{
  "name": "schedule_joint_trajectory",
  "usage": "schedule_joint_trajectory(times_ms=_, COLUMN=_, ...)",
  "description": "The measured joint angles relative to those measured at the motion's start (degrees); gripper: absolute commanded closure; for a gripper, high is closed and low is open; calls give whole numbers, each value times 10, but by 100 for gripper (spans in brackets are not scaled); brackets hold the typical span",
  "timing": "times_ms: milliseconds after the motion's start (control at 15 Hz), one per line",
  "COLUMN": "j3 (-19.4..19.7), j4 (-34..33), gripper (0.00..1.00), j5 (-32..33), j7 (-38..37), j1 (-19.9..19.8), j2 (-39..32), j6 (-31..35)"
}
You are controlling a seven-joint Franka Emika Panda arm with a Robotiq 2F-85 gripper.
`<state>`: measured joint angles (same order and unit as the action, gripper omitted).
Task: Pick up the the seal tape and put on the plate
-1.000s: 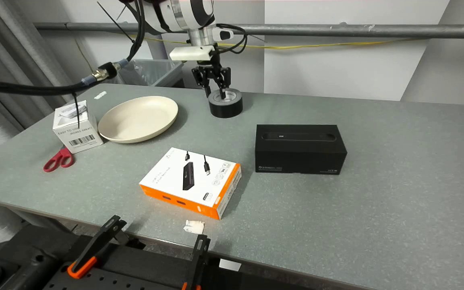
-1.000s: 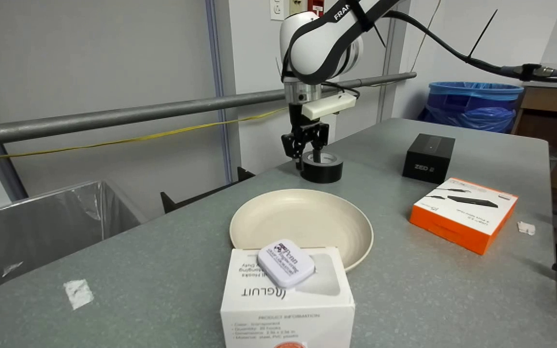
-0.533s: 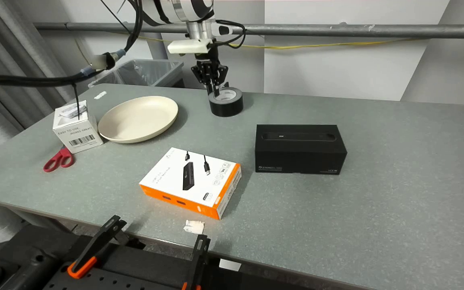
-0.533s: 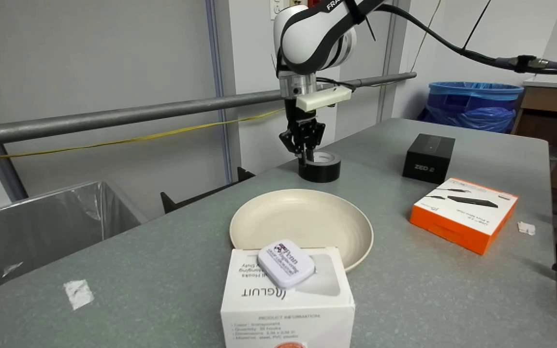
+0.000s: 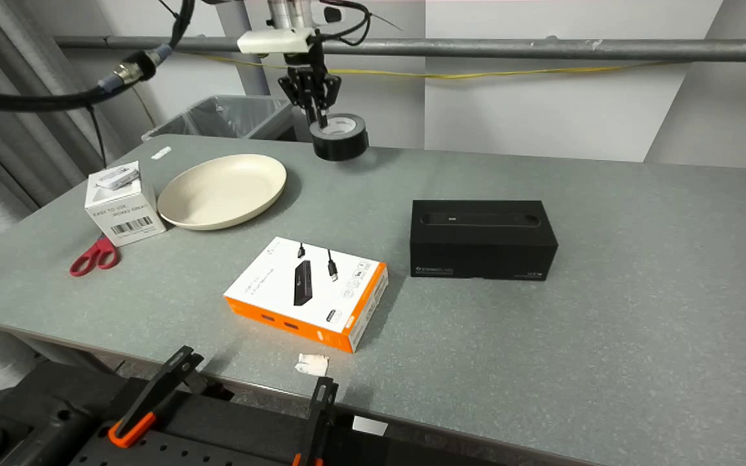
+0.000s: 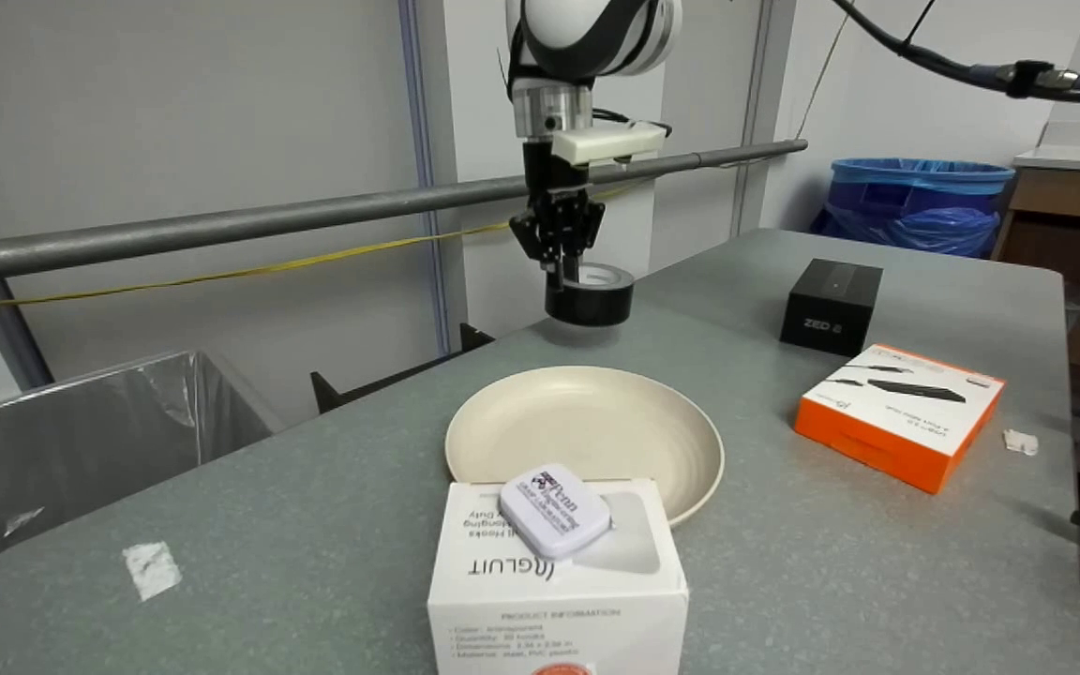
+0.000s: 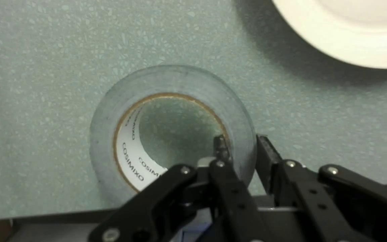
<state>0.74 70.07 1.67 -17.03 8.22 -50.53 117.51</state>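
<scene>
Two dark fingers (image 7: pixel 266 153) of the claw (image 7: pixel 241 148) are clenched on the seal tape (image 7: pixel 176 79), one reaching inside its hollow core and the other pressed along its outer wall. The seal tape sits about level in the grip, its grey face upward, and the white lining of the core reads COSIMIXO. In both exterior views it hangs above the worktop (image 5: pixel 658 272), near the plate (image 5: pixel 223 191) but apart from it; the wrist view shows a stretch of worktop between the two.

Just beside the plate, on the side away from the seal tape, stands a white box (image 5: pixel 125 210) topped with a small lettered case (image 6: pixel 554 511); whether box and plate touch, I cannot tell. Farther from the plate, past that box, lie red-handled scissors (image 5: pixel 96 257), their blades mostly hidden. In an exterior view an orange-and-white box (image 5: pixel 306 294) lies flat in front of the plate and to its right, with a white scrap (image 5: pixel 313 364) farther out near the worktop's edge; a black box (image 5: pixel 483 239) rests well apart from the plate, also to its right. Behind the plate, past the worktop's edge, stands a grey bin (image 5: pixel 274 120) with a clear liner.
</scene>
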Motion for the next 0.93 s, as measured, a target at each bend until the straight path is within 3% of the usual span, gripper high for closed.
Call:
schedule_joint_trajectory(times_ms=400, j3=-19, j4=125, gripper=94, j5=47, j7=40, j1=59, j2=116, j6=31)
schedule_joint_trajectory(times_ms=933, j3=-34, j4=226, gripper=94, j5=146, j7=41, j1=153, j2=100, j6=69)
